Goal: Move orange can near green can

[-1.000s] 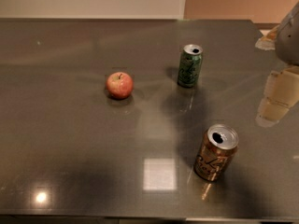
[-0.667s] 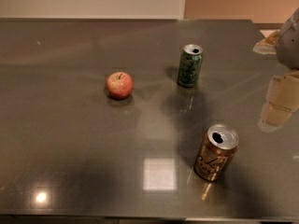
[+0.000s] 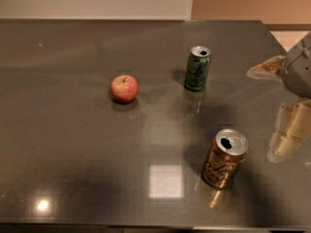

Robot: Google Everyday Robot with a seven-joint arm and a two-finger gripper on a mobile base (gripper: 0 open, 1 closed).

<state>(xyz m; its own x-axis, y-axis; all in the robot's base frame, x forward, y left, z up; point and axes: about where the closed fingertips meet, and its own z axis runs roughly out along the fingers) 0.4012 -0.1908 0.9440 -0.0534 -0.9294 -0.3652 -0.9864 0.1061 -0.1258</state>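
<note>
Light glints off the dark grey, glossy table (image 3: 73, 130), which fills nearly the whole camera view. The orange can (image 3: 224, 158) stands in the front right part of the table, leaning a little towards the right as seen from here. Its silver top with the dark tab hole faces up, and dark cursive lettering runs along its copper-coloured side. Just left of it on the table surface lies a pale square patch of reflected light (image 3: 166, 180).

The green can (image 3: 198, 68) stands upright farther back, slightly left of the orange one and well apart from it, with bare table between the two. It also shows a silver top with an open hole and dark lettering on its green side.

A red apple (image 3: 124, 88), stem up, sits to the left of the green can, near the middle of the table and apart from both cans.

The gripper (image 3: 285, 139) is at the right edge of the view, a pale beige part below a grey rounded body, to the right of the orange can and clear of it. It touches neither can and has hold of nothing that can be seen. It is fully open.
</note>
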